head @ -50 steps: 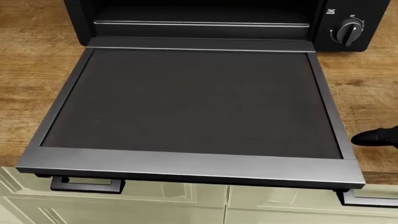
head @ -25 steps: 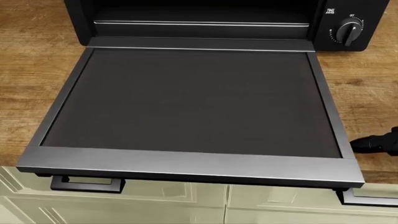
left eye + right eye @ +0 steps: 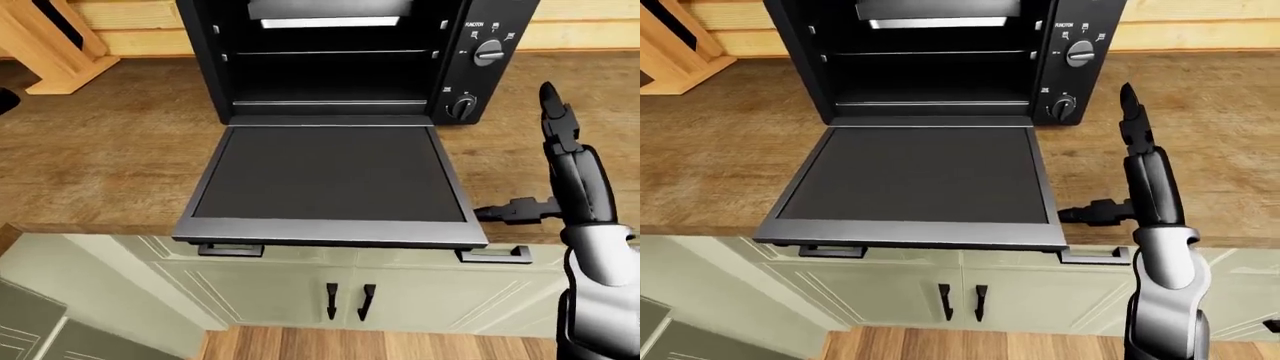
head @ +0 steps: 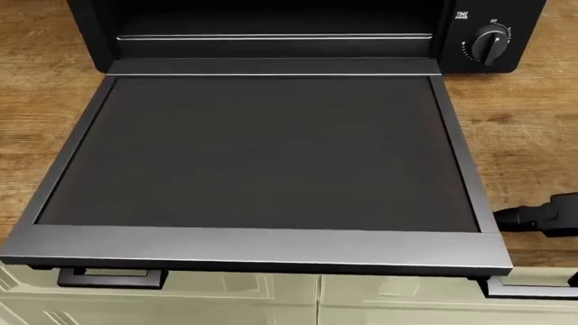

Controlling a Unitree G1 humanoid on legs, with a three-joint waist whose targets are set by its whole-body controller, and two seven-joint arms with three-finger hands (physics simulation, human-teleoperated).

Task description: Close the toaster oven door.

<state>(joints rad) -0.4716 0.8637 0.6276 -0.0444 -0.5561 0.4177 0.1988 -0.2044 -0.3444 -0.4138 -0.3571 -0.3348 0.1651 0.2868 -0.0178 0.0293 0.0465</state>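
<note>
- The toaster oven (image 3: pixel 345 60) stood on a wooden counter (image 3: pixel 110 165), its door (image 3: pixel 328 184) swung fully down and lying flat, the free edge reaching past the counter's lip over the pale green cabinets (image 3: pixel 400 289).
- Inside the open cavity a wire rack (image 3: pixel 330 52) crossed from wall to wall, with a bright strip above it near the top of the left-eye view.
- Two knobs (image 3: pixel 488 51) sat on the oven's right panel, one above the other; the small labels beside them were too fine to read.
- A light wooden stand (image 3: pixel 45 52) occupied the upper left corner of the left-eye view, cut off by the frame.
- Dark drawer pulls (image 3: pixel 230 250) showed just under the door's free edge, partly covered by it.
- The right hand (image 3: pixel 1120 180) stood to the right of the door, near its free corner, fingers spread: one finger (image 3: pixel 1132 112) pointed up and another (image 3: pixel 1090 213) reached sideways toward the door edge.
- In the head view only a dark fingertip (image 4: pixel 533 217) entered at the right edge, just beside the door frame.
- A dark sliver at the far left edge of the left-eye view was too little to identify.
</note>
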